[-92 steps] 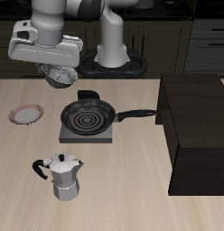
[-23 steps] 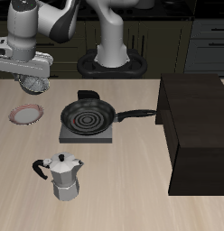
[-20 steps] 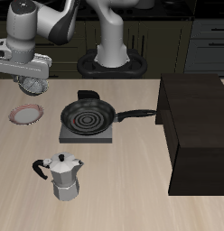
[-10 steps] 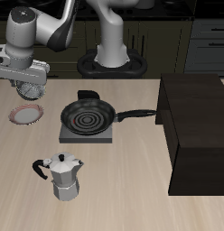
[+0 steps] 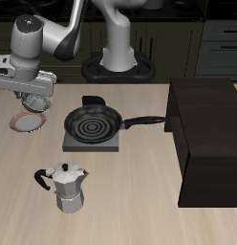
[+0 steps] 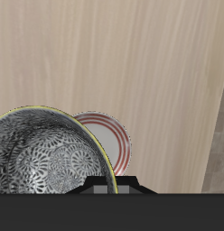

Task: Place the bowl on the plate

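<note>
On the surface (image 5: pixel 111 191), the plate (image 5: pixel 28 122) lies flat beside the black frying pan (image 5: pixel 92 122), almost directly below the hand (image 5: pixel 34 100). The hand grips the bowl (image 6: pixel 46 153) by its rim, carried above the surface and overlapping the plate. Both are round, mouth up, with no long axis; the bowl needs only a slight shift and lowering.

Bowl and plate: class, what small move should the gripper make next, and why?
Probably lower further before releasing. The gripper holds the bowl in the air over the plate, partly covering it in the wrist view, so a short descent, perhaps with slight centring, should seat it.
</note>
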